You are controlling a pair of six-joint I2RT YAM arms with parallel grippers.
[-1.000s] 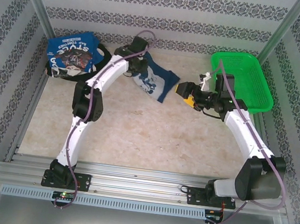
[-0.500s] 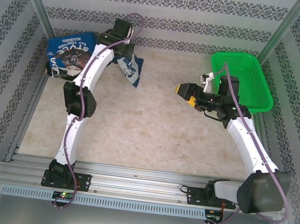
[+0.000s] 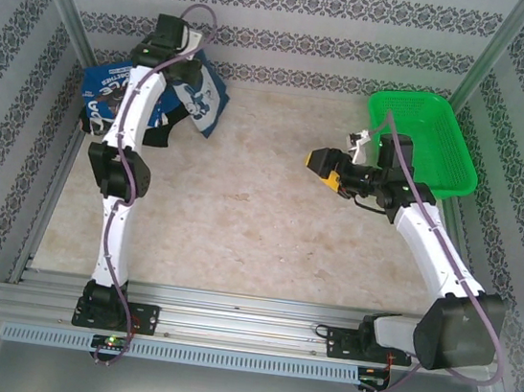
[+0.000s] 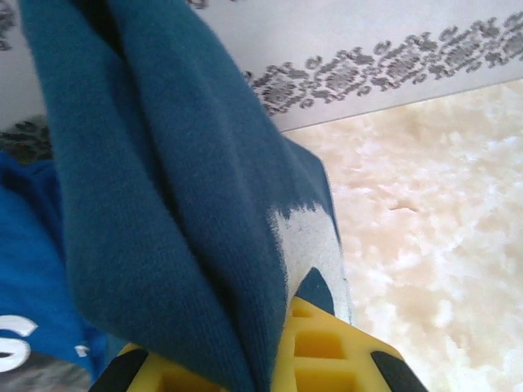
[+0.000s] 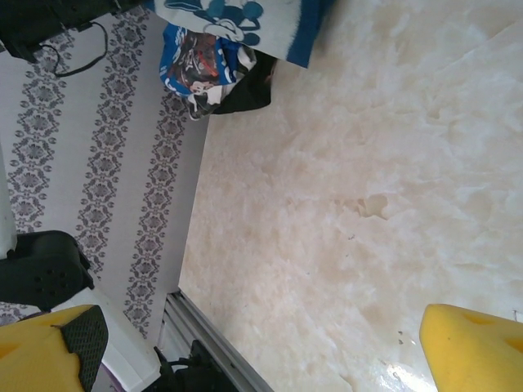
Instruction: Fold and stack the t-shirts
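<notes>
Navy blue cloth t-shirt (image 3: 199,106) with a white cartoon print hangs in bunched folds from the left end effector (image 4: 253,371) at the far-left corner of the pale marbled desk (image 3: 239,222). The yellow fingers are pinched tight on the fabric, and the left wrist view shows the cloth draping down between them. Whether its lower edge touches the desk cannot be told. Just beside it, against the patterned back wall, lies a crumpled bright blue cloth t-shirt with white lettering (image 3: 101,99). A black cloth t-shirt (image 5: 245,90) lies partly under the blue one's near edge. Well apart on the right side of the desk, the right end effector (image 3: 317,158) hovers above the bare surface with its yellow fingers spread wide and nothing between them. It points toward the desk's middle. Behind it, a green plastic mesh basket (image 3: 442,147) sits at the far-right corner.
</notes>
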